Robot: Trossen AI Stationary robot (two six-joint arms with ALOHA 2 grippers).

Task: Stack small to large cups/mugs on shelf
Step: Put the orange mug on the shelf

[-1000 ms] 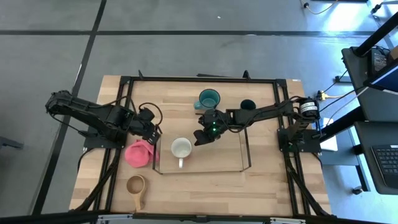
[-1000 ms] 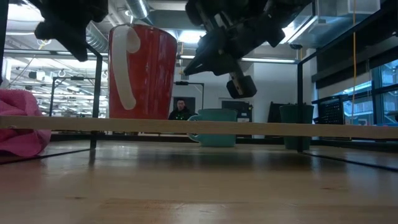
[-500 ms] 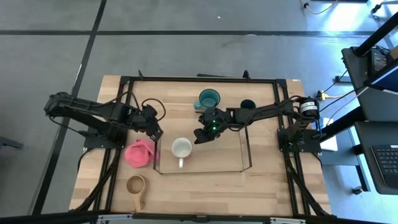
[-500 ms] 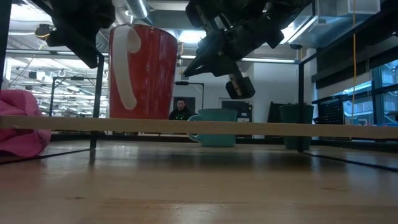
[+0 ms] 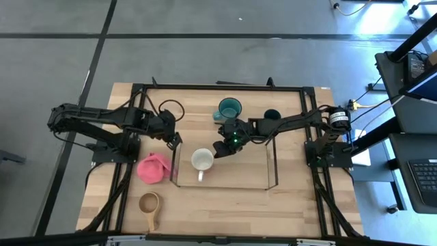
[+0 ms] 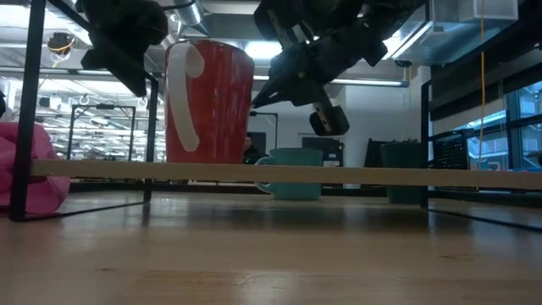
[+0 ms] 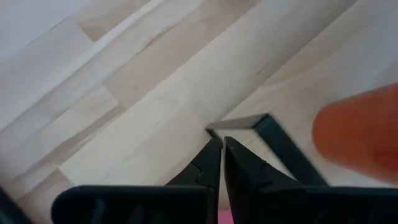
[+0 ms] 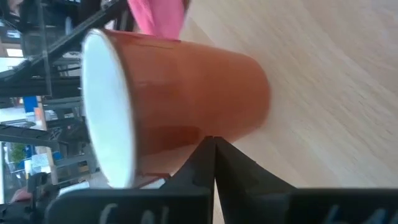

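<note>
1. On the pale wood tabletop (image 5: 225, 205), wire shelf (image 5: 273, 166) carries the red mug (image 5: 201, 161), upright.
2. Left gripper (image 5: 175, 140) hangs at the shelf's left end, jaws closed, empty.
3. Right gripper (image 5: 220, 149) just beside the mug, jaws closed, empty.
4. Beyond: teal mug (image 5: 229, 108), dark green cup (image 5: 272, 115), grey floor (image 5: 205, 61).

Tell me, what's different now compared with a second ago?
The left gripper has swung in toward the wire shelf's left end, and the shelf has slid slightly to the right, carrying the red mug with it. The right gripper stays beside the mug, fingers closed, gripping nothing. The teal mug, dark green cup, wooden cup and pink item have not moved.
</note>
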